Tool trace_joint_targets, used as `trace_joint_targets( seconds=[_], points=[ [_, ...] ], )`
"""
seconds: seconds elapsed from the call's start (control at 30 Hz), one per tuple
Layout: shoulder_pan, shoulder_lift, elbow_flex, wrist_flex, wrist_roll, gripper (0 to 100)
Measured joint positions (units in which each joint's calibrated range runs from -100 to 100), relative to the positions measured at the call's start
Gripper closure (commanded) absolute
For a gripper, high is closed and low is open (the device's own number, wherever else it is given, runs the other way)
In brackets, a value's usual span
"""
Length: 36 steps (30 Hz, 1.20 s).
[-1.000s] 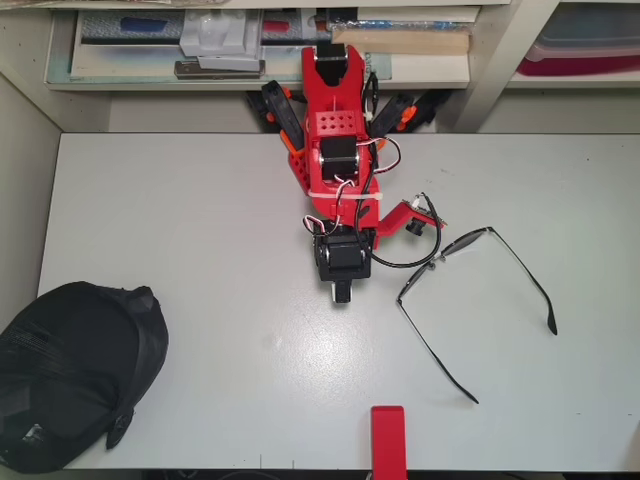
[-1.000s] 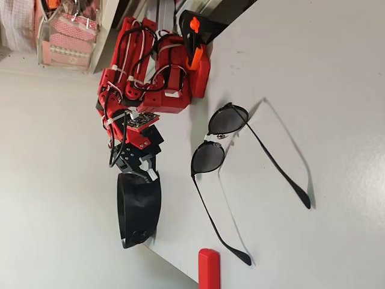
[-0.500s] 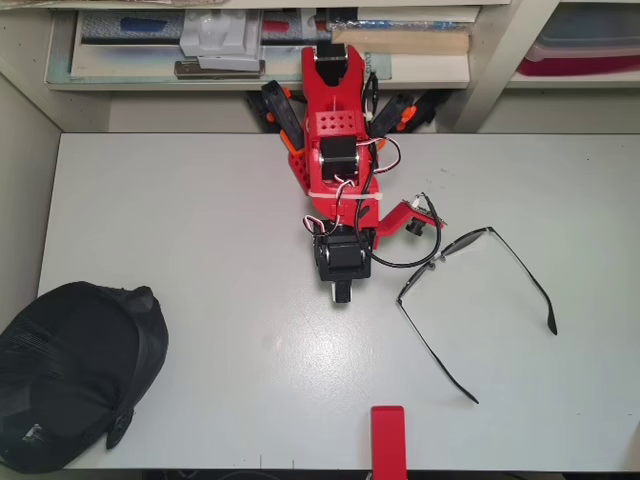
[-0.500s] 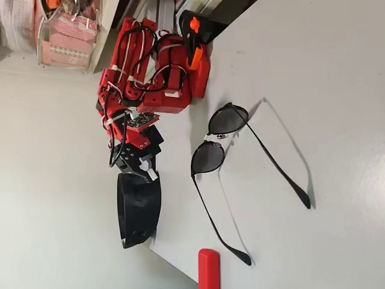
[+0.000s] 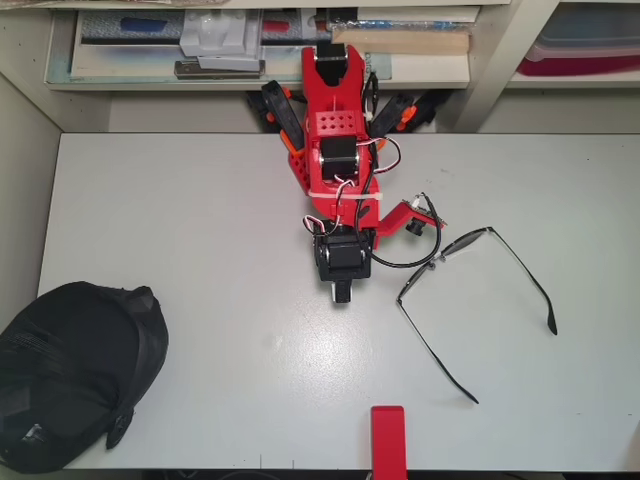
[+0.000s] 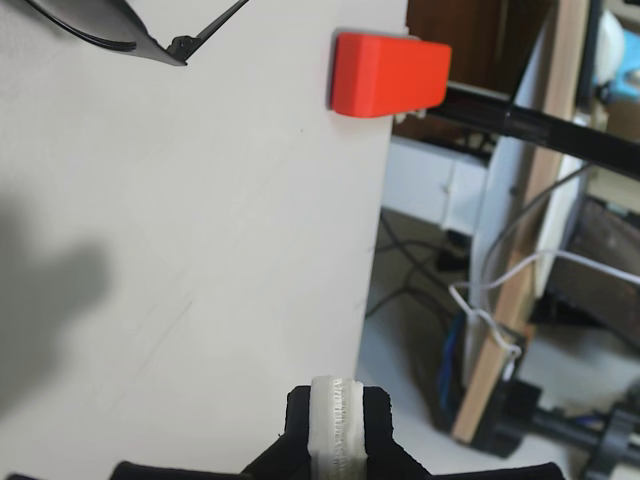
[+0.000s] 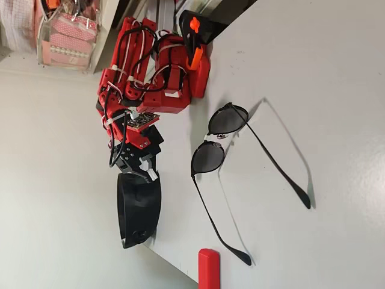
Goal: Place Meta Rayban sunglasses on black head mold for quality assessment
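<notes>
The Meta Rayban sunglasses (image 5: pixel 441 260) lie open on the white table (image 5: pixel 200 220), right of the red arm, with both temple arms stretched toward the front edge. In the fixed view the sunglasses (image 7: pixel 208 159) rest flat, lenses toward the arm. The black head mold (image 5: pixel 70 375) sits at the front left corner; the fixed view shows the head mold (image 7: pixel 138 208) at the table's edge. My gripper (image 5: pixel 342 292) hangs shut and empty over the table's middle, left of the glasses. In the wrist view the gripper (image 6: pixel 338 440) shows at the bottom, with a lens edge of the sunglasses (image 6: pixel 110 30) at top left.
A red block (image 5: pixel 387 437) stands at the front edge, also seen as the red block (image 6: pixel 390 73) in the wrist view. Orange-handled clamps (image 5: pixel 282 115) hold the arm's base at the back edge. Shelves with boxes (image 5: pixel 220 45) run behind the table.
</notes>
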Motion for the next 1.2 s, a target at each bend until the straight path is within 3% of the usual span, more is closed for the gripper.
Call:
trace_joint_targets(
  seconds=[1.2],
  points=[
    [3.48,0.00,0.00,0.00,0.00,100]
  ],
)
